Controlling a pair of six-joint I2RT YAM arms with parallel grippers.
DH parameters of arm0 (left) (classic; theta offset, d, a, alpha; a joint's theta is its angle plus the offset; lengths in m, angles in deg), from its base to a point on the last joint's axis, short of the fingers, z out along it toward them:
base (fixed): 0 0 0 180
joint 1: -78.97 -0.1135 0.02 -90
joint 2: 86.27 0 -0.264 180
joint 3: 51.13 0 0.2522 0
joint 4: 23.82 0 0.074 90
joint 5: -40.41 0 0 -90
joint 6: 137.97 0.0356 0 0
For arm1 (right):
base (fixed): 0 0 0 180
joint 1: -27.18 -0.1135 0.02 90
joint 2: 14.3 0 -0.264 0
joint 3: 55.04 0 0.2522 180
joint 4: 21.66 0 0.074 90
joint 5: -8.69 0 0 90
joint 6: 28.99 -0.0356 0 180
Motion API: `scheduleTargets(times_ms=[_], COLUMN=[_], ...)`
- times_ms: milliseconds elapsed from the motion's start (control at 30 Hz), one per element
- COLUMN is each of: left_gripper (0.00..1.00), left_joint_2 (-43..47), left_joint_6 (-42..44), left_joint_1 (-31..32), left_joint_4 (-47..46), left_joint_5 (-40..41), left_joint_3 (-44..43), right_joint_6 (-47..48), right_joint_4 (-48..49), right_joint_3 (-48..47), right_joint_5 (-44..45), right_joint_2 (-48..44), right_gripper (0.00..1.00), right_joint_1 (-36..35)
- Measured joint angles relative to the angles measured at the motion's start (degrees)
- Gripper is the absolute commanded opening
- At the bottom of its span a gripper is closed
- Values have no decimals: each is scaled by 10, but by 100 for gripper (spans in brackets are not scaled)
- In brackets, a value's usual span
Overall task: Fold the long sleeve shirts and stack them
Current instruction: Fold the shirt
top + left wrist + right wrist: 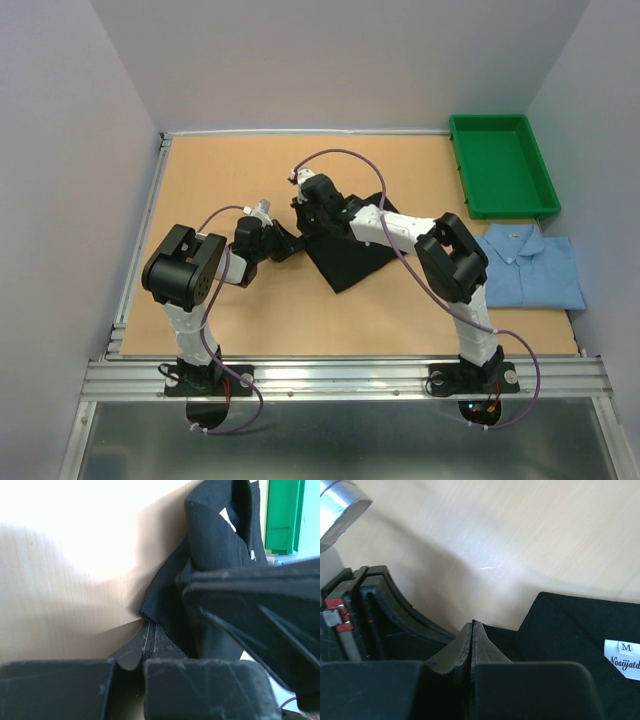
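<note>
The black shirt (350, 258) lies partly folded mid-table. Its left edge is lifted between both grippers. My left gripper (288, 243) is shut on the shirt's near left edge; in the left wrist view the black cloth (220, 535) bunches at the closed tips of this gripper (150, 625). My right gripper (303, 207) is shut at the far left corner; in the right wrist view its closed tips (472, 625) meet the black cloth (570, 630), whose white size label (622, 659) shows. The light blue shirt (530, 265) lies folded at the right edge.
A green tray (500, 165) stands at the back right, also in the left wrist view (282, 515). The left gripper's body (370, 610) is close beside my right fingers. Bare wooden table (230, 180) lies left and behind.
</note>
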Motion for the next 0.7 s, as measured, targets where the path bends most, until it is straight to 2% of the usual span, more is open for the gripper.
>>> scheduleTargets(times_ms=[200, 300, 333, 400, 433, 467, 500, 533, 633, 667, 700], left_gripper=[0, 1, 4, 18, 35, 44, 51, 61, 73, 80, 81], left_joint_2=[0, 0, 0, 0, 0, 0, 0, 9, 50, 63, 79], left_joint_6=[-2, -2, -4, -7, -9, -12, -12, -21, -19, -16, -9], left_joint_1=[0, 0, 0, 0, 0, 0, 0, -2, -4, -4, -5], left_joint_4=[0, 0, 0, -1, -2, -3, -4, -7, 20, 37, 61], left_joint_5=[0, 0, 0, 1, 2, 3, 3, -3, 8, 18, 29], left_joint_3=[0, 0, 0, 2, 4, 6, 7, 11, 19, 19, 19], right_joint_6=[-7, -11, -13, -12, -13, -13, -13, -9, -6, -7, -8], right_joint_4=[1, 1, 1, 2, 1, 2, 2, 7, 13, 11, 9], right_joint_3=[5, 16, 20, 26, 26, 26, 26, 26, 26, 26, 26], right_joint_5=[-13, -17, -17, -14, -9, -6, 0, 16, 43, 47, 51], right_joint_2=[-2, -2, -2, -2, -2, -2, -2, -2, -14, -20, -26], right_gripper=[1, 9, 18, 26, 32, 38, 39, 47, 56, 57, 59], right_joint_1=[-9, -10, -10, -10, -10, -9, -9, -10, 1, 4, 6])
